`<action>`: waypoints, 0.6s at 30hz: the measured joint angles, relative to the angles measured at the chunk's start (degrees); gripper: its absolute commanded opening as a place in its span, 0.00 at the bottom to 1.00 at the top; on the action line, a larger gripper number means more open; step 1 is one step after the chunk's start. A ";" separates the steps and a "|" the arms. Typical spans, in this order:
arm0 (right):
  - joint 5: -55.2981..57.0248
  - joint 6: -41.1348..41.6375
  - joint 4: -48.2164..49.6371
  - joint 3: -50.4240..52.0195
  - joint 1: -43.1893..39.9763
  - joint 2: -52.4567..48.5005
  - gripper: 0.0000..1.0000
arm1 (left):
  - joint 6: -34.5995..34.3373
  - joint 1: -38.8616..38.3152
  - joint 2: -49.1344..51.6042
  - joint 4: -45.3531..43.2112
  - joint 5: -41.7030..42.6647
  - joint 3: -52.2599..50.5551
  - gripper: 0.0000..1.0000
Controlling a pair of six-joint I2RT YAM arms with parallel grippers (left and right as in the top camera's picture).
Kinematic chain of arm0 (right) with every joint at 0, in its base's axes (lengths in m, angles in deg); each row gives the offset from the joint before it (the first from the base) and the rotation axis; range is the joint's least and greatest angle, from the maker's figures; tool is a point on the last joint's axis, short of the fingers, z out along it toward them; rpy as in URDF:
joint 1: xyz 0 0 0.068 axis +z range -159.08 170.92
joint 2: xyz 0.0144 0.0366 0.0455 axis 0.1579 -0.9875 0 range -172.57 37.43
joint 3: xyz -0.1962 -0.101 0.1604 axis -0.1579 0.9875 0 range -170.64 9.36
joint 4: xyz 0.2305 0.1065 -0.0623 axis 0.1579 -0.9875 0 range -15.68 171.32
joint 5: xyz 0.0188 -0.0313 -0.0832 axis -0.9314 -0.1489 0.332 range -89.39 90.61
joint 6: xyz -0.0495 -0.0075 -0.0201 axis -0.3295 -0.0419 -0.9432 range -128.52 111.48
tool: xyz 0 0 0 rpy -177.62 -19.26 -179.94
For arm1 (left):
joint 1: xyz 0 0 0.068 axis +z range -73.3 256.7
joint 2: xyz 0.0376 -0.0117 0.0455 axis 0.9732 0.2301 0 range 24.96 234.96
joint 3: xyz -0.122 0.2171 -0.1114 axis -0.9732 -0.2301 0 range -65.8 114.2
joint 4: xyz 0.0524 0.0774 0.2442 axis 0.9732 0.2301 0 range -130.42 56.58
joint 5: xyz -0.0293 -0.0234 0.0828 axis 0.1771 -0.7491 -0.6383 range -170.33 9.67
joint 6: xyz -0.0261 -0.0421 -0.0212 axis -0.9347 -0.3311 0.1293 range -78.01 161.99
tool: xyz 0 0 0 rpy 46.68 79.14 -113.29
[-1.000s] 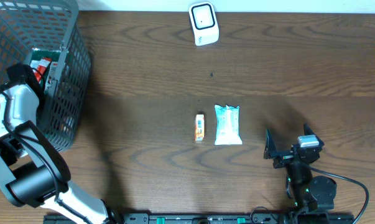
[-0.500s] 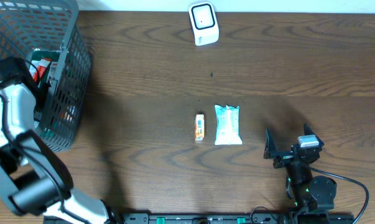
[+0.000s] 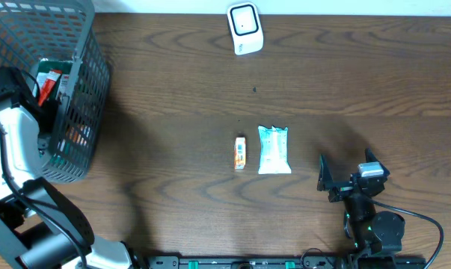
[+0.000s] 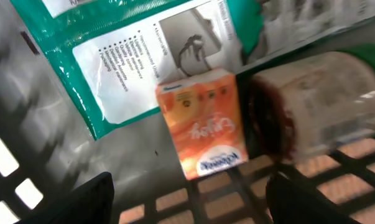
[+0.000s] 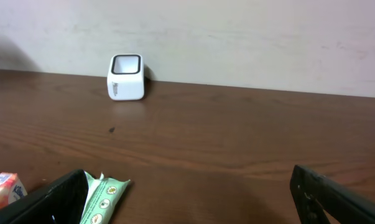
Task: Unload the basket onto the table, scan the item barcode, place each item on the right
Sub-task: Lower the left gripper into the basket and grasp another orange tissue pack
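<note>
Peering into the grey mesh basket (image 3: pixel 90 90), you saw a green-and-white pouch (image 4: pixel 131 56), its small print too blurred to read; against it lay the orange carton (image 4: pixel 203 130), white script and blue logo upside down, unreadable. Your left gripper (image 4: pixel 193 199) hovered over it, fingers apart, empty; right gripper (image 5: pixel 193 196) gaped likewise.
</note>
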 measured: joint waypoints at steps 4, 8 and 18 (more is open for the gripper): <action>0.00 0.00 0.00 0.00 0.00 0.00 0.99 | 0.22 0.00 2.91 -2.38 -0.09 -1.44 0.67; 0.00 0.00 0.00 0.00 0.00 0.00 0.99 | 1.49 0.00 6.05 -3.48 0.90 -1.99 0.51; 0.00 0.00 0.00 0.00 0.00 0.00 0.99 | 4.04 0.00 7.50 -5.25 1.84 -2.01 0.49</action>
